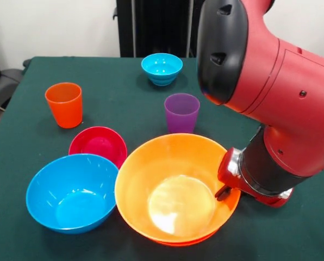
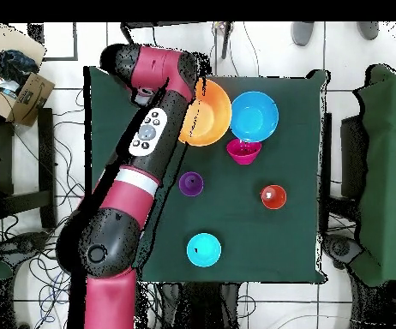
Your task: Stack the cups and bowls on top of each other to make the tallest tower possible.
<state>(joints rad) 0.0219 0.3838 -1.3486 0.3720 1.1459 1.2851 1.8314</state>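
A large yellow-orange bowl (image 1: 175,187) (image 2: 206,113) sits nested in an orange-red bowl, of which only a thin rim (image 1: 186,242) shows. Touching its side is a sky-blue bowl (image 1: 72,193) (image 2: 255,116). Behind those two stands a small magenta bowl (image 1: 98,145) (image 2: 244,151). Standing apart and upright are the purple cup (image 1: 182,112) (image 2: 191,182), the orange cup (image 1: 64,104) (image 2: 273,197) and a small cyan bowl (image 1: 161,68) (image 2: 204,250). My gripper (image 1: 223,191) is at the yellow-orange bowl's rim, mostly hidden by the wrist. No tower stands.
The red arm (image 1: 281,98) (image 2: 154,128) bends over one side of the green table (image 1: 124,98) and hides that part of it. Other green tables flank the table, and a cardboard box (image 2: 30,94) with cables lies on the floor.
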